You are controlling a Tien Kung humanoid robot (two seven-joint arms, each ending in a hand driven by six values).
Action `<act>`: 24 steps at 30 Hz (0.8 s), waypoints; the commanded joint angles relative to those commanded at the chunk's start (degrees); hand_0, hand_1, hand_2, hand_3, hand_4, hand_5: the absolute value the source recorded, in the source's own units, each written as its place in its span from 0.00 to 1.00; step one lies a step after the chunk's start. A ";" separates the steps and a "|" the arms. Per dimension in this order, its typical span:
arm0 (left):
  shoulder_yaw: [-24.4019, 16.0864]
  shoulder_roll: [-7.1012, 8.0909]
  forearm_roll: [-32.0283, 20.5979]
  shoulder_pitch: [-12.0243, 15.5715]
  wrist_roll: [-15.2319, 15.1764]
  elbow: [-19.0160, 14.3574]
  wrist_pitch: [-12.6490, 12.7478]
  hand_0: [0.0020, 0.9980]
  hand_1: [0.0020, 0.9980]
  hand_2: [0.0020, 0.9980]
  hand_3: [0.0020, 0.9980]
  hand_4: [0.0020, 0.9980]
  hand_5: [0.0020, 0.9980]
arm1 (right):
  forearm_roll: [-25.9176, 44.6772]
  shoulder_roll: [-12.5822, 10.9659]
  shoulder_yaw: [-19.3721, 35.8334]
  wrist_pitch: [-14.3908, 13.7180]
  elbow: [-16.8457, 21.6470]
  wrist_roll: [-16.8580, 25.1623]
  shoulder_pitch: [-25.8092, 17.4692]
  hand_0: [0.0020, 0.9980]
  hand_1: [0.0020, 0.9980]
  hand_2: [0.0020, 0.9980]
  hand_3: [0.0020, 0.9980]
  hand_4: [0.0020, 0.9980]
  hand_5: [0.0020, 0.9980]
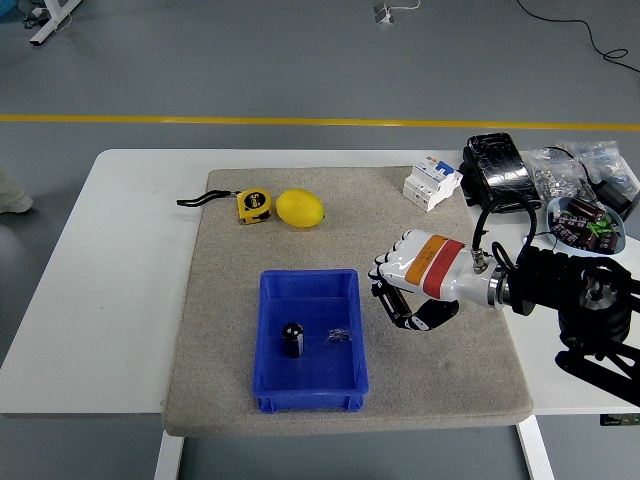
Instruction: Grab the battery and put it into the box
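The black battery [292, 339] stands inside the blue box [310, 285] on the grey mat, left of the box's middle. A small shiny piece [340, 336] lies beside it in the box. My right hand [402, 298], white-backed with an orange and red band, hovers just right of the box's far right corner. Its fingers [392, 305] hang loosely curled and hold nothing. The left arm is out of view.
A yellow tape measure [253, 205] and a lemon [299, 208] lie at the mat's far left. A white circuit breaker [432, 183], a black wrapped pack [501, 172], bags and a bowl of parts [585, 225] sit at the far right. A scrap of a person's white clothing [10, 190] shows at the left edge.
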 joint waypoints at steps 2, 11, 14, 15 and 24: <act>-0.01 0.04 0.01 0.04 -0.01 0.00 -0.02 0.74 0.71 0.76 0.69 0.71 0.70 | 0.29 0.40 1.03 -0.20 1.04 -0.22 0.14 0.42 0.45 0.58 0.58 0.72 0.12; 0.41 0.09 -0.57 0.26 -0.10 -0.09 -0.25 0.74 0.71 0.76 0.69 0.72 0.70 | 4.33 4.52 -1.44 -2.44 4.05 -0.24 2.24 0.42 0.45 0.58 0.59 0.72 0.12; 0.60 0.08 -0.82 0.21 -0.16 -0.11 -0.34 0.74 0.71 0.76 0.69 0.72 0.70 | 4.28 6.51 -3.51 -3.50 3.54 -0.50 3.09 0.54 0.56 0.71 0.71 0.81 0.19; 0.66 0.08 -0.88 0.16 -0.18 -0.11 -0.35 0.74 0.71 0.76 0.69 0.72 0.70 | 4.02 7.03 -4.24 -3.57 3.28 -0.55 3.45 0.54 0.56 0.71 0.71 0.81 0.19; 1.42 0.13 -1.93 -0.21 -0.48 -0.16 -0.19 0.74 0.71 0.76 0.69 0.72 0.70 | 2.51 10.16 -6.96 -4.00 0.80 -1.52 5.10 0.75 0.73 0.82 0.86 0.86 0.21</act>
